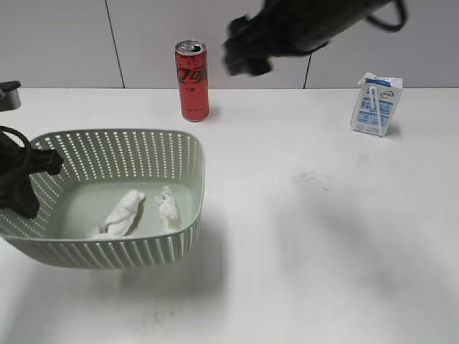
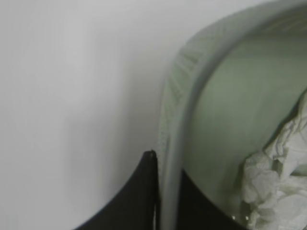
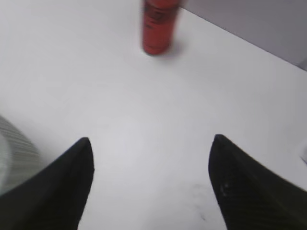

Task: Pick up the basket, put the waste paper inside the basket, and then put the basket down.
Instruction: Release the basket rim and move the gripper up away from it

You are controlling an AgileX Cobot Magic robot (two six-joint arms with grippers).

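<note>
The pale green basket (image 1: 143, 154) is at the left, tilted and lifted a little off the table. White waste paper wads (image 1: 125, 211) lie inside it, side by side. My left gripper (image 1: 25, 172) is shut on the basket's left rim; in the left wrist view its fingers (image 2: 168, 191) pinch the rim (image 2: 192, 96), with waste paper (image 2: 273, 187) inside. My right gripper (image 1: 244, 54) is raised high at the back, open and empty; its fingers (image 3: 151, 143) show over bare table.
A red drink can (image 1: 191, 69) stands at the back centre, also in the right wrist view (image 3: 158, 24). A blue-and-white milk carton (image 1: 376, 104) stands at the back right. The basket's edge (image 3: 14, 153) shows at the left of the right wrist view.
</note>
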